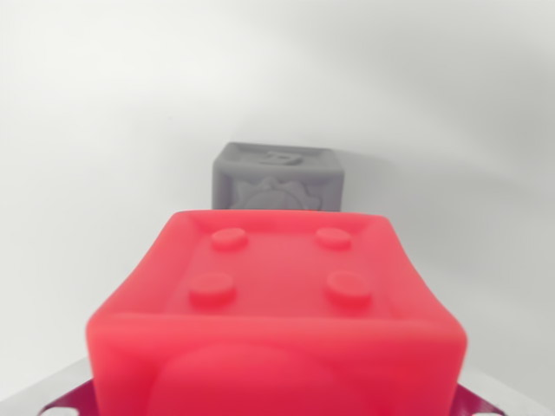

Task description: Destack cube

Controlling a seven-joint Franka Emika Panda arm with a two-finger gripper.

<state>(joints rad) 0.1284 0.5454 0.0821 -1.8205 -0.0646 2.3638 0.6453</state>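
Wrist view, single frame. Count: two cubes, one red, one grey; nothing else on the plain white surface [95,130]. The red cube [277,303] fills the lower half of the frame, very close to the lens and slightly out of focus. Its top face is recessed inside a raised rim and carries four round studs in a two-by-two pattern; the near face, cut by the bottom edge, shows a rounded raised relief whose shape cannot be made out. Walls look soft and slightly bowed, corners rounded. It sits square to the camera, near face toward the lens, stud face up; proportions look roughly equal on all sides, so no long axis can be named. The grey cube [279,176] stands behind it, farther off on the white surface, upright, front face toward the camera with an embossed figure, too blurred to identify. Its lower part is hidden by the red cube; whether the two touch cannot be told. Gripper: only small metallic and dark edges show at the bottom corners; the fingers are closed on the red cube.
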